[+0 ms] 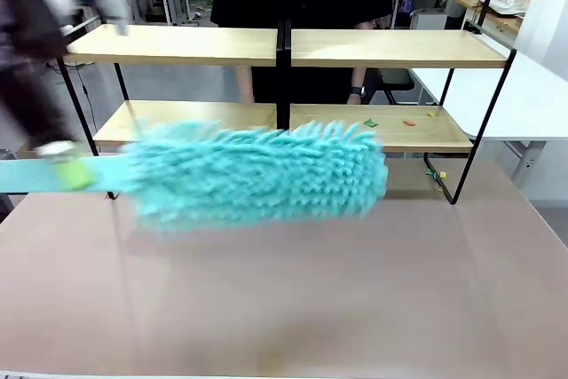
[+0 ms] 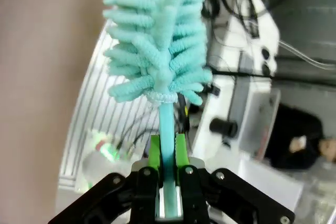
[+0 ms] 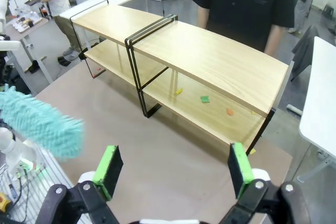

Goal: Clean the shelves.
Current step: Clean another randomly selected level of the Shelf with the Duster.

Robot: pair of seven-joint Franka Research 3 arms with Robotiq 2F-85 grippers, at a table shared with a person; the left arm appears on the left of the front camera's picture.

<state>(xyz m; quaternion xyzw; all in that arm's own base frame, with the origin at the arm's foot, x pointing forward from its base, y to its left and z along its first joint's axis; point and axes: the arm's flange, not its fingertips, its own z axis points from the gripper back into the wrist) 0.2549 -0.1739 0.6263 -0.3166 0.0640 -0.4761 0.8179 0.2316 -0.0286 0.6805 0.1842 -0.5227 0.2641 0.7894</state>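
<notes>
Shelves (image 1: 177, 44): a wide two-tier rack of light-wood boards on a thin black frame, standing at the far side of the brown surface (image 1: 373, 290).
Teal fluffy chenille duster (image 1: 257, 173), clamped by its handle in the left fingers (image 2: 154, 151), is moving in mid-air over the table, well out from the near side of the rack, tip toward three small coloured scraps (image 3: 203, 98) on the lower right board. The right fingers (image 3: 111, 169) stand apart, holding nothing. Count: one rack, two units, four boards; one duster.
</notes>
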